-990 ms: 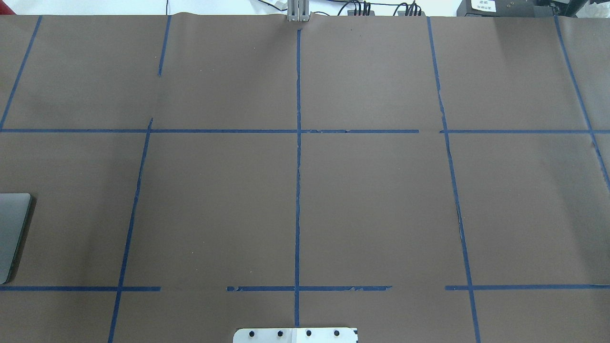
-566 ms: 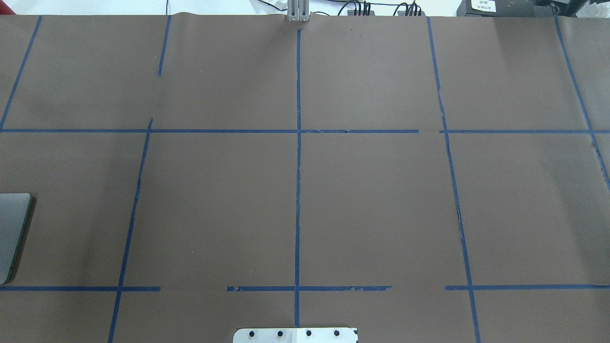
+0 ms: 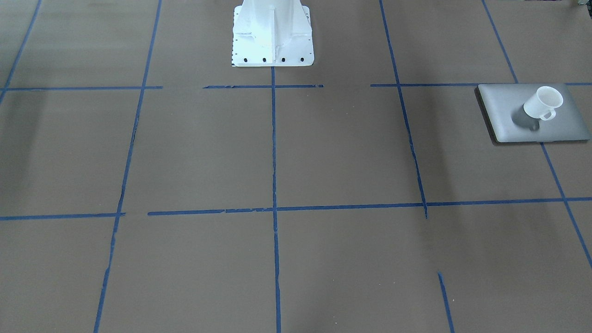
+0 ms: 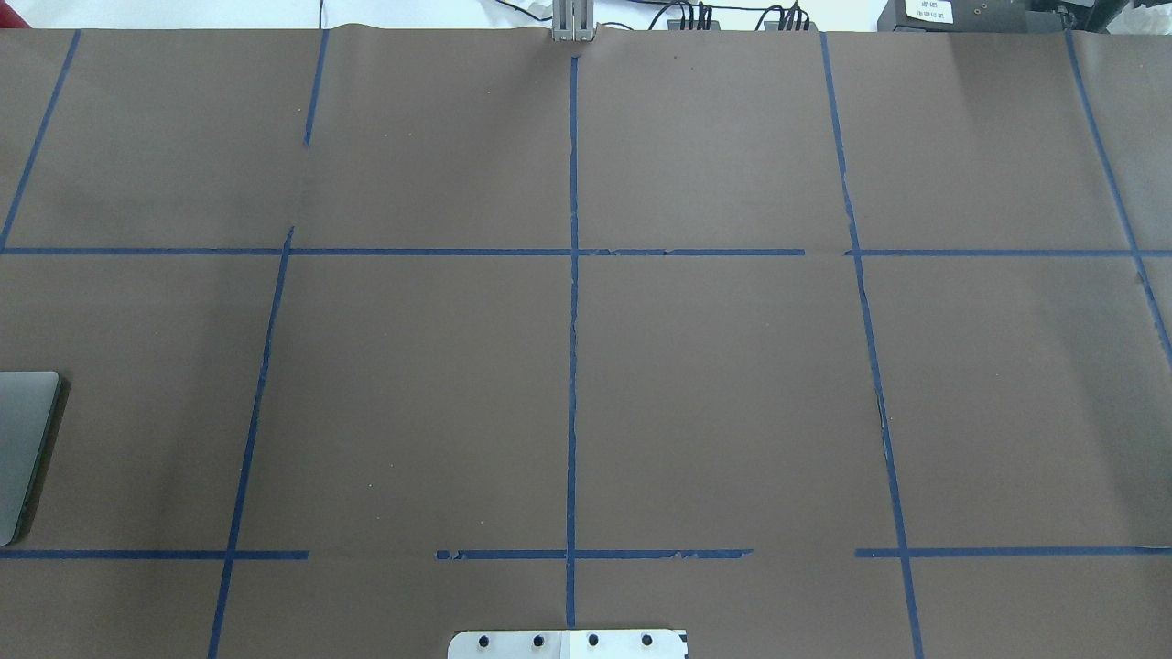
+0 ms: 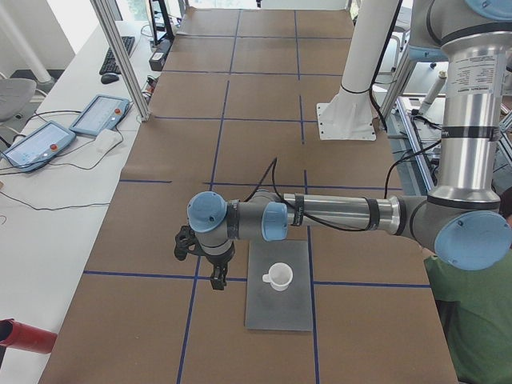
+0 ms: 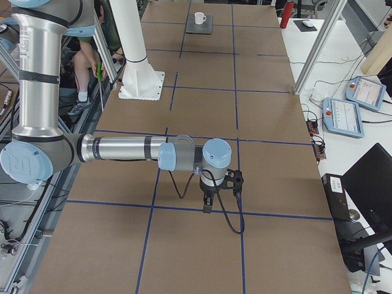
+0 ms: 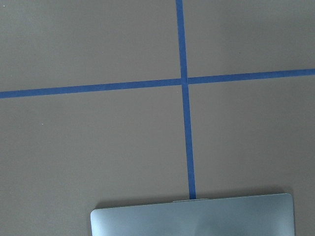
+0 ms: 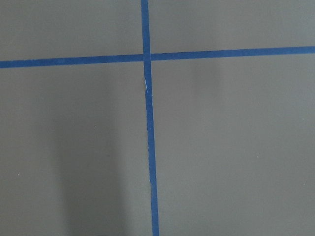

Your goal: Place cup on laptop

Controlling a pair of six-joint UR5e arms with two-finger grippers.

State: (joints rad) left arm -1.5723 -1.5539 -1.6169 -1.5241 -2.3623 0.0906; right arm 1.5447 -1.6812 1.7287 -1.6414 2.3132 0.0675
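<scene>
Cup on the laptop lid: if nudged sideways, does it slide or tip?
Probably slides first: the cup stands upright on the laptop, whose lid looks smooth and flat. It tapers to a base narrower than its rim, so a push near the rim could tip it. Small, so likely light.

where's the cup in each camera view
Front-facing: cup at upper right, on the laptop.
Overhead: not in it; only a laptop edge shows far left.
Exterior left: cup lower centre, on the laptop.
Exterior right: cup top centre, far end.
Left wrist: not in it.
Right wrist: not in it.
Shared landmark: the laptop under it.
</scene>
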